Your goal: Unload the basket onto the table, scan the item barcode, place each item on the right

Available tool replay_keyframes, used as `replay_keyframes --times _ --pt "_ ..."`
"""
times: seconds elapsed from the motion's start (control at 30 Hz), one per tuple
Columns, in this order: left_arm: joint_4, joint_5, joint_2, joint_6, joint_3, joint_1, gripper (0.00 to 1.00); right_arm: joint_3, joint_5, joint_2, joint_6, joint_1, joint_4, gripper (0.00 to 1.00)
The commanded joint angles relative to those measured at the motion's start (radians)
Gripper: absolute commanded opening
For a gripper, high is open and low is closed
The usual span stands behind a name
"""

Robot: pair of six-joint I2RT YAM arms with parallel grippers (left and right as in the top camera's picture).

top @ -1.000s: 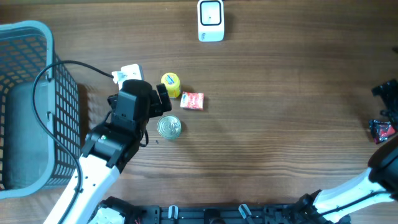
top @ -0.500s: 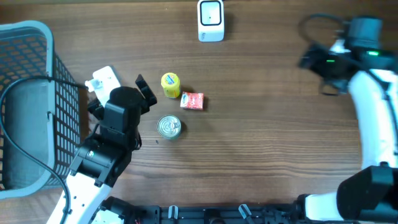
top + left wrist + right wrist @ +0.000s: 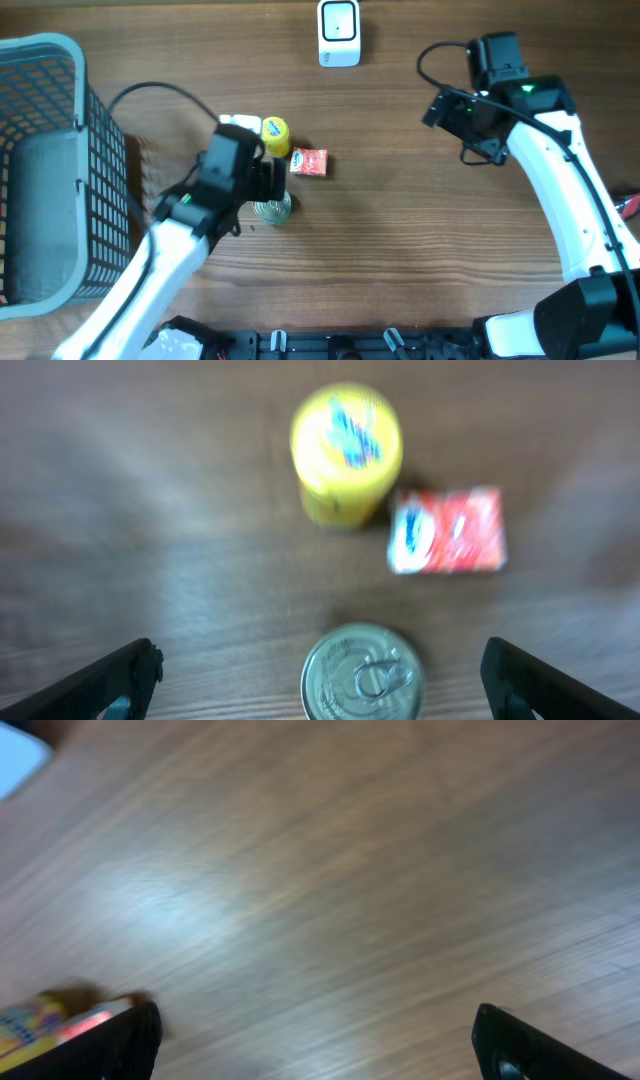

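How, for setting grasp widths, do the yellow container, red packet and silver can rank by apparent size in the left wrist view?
1. yellow container
2-3. silver can and red packet look about alike. The bottom edge crops the can, so I leave them unranked.

Brown wood-grain counter [image 3: 420,250].
Against left edge: blue mesh basket [image 3: 50,52], cut off by frame.
Near far edge, about mid-width: white scanner [image 3: 339,33], well apart from rest.
Left of centre, tight cluster:
- yellow tub [image 3: 274,135];
- red packet [image 3: 309,162] lying flat, just beside tub on right-edge side;
- silver tin [image 3: 275,208] upright, pull-tab lid up, toward near edge, apart from both.

Just beside tub on basket side: white part of my left gripper.
At right edge: small red object [image 3: 626,206], only partly in frame.
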Motion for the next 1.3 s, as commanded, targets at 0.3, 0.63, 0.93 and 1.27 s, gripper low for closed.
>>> replay_keyframes --times 0.3,0.63,0.93,1.27 --pt "-0.087 0.389 0.295 0.568 0.002 0.0 1.0 0.006 0.085 0.019 -0.023 -0.026 -0.021 1.0" --pt "-0.051 0.321 0.308 0.582 0.002 0.002 1.0 0.006 0.084 0.019 -0.023 -0.026 -0.039 1.0" --pt "0.006 0.283 0.314 0.618 0.002 0.003 1.0 0.006 0.084 0.019 -0.022 -0.026 -0.04 1.0" --pt "0.011 0.283 0.461 0.63 0.002 0.003 1.0 0.006 0.084 0.019 -0.022 -0.026 -0.046 1.0"
